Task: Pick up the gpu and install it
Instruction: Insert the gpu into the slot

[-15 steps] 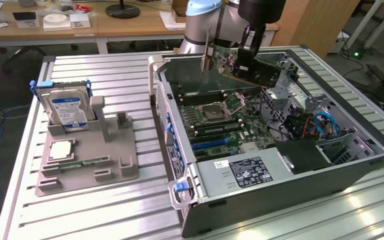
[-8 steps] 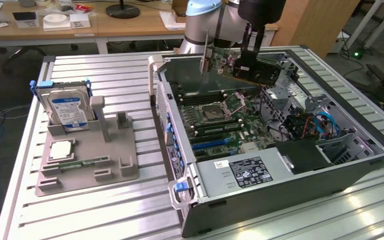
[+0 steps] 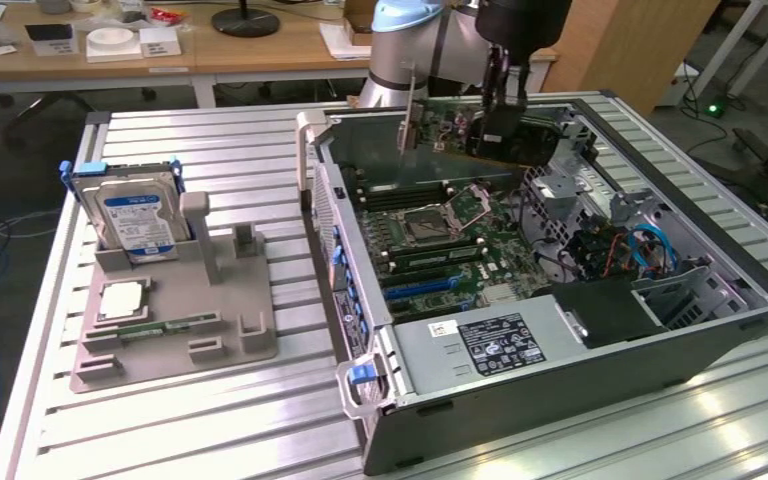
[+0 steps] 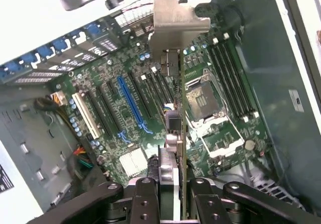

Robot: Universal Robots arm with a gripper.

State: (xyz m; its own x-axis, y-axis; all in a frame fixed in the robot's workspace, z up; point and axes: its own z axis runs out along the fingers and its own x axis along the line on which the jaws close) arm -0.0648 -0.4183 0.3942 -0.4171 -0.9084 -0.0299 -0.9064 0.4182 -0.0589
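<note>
My gripper [image 3: 498,128] is shut on the gpu [image 3: 451,138], a green card with a black cooler and a silver end bracket. It hangs in the air above the far end of the open computer case [image 3: 704,330]. In the wrist view the gpu [image 4: 179,108] is edge-on, its bracket [image 4: 173,20] pointing away, and my gripper [image 4: 172,186] clamps its near edge between both fingers [image 4: 145,196]. Below it lies the motherboard [image 4: 115,128] with a long blue slot [image 4: 131,103] and black slots beside it. The card sits clear of the board, roughly between the slots and the CPU socket [image 4: 203,101].
A grey fixture [image 3: 177,330] on the exterior view's left holds a silver hard drive [image 3: 137,218], a CPU chip [image 3: 120,300] and a memory stick [image 3: 171,325]. Inside the case are a power supply [image 3: 484,345], a drive cage and cables [image 3: 624,250]. Desks stand behind.
</note>
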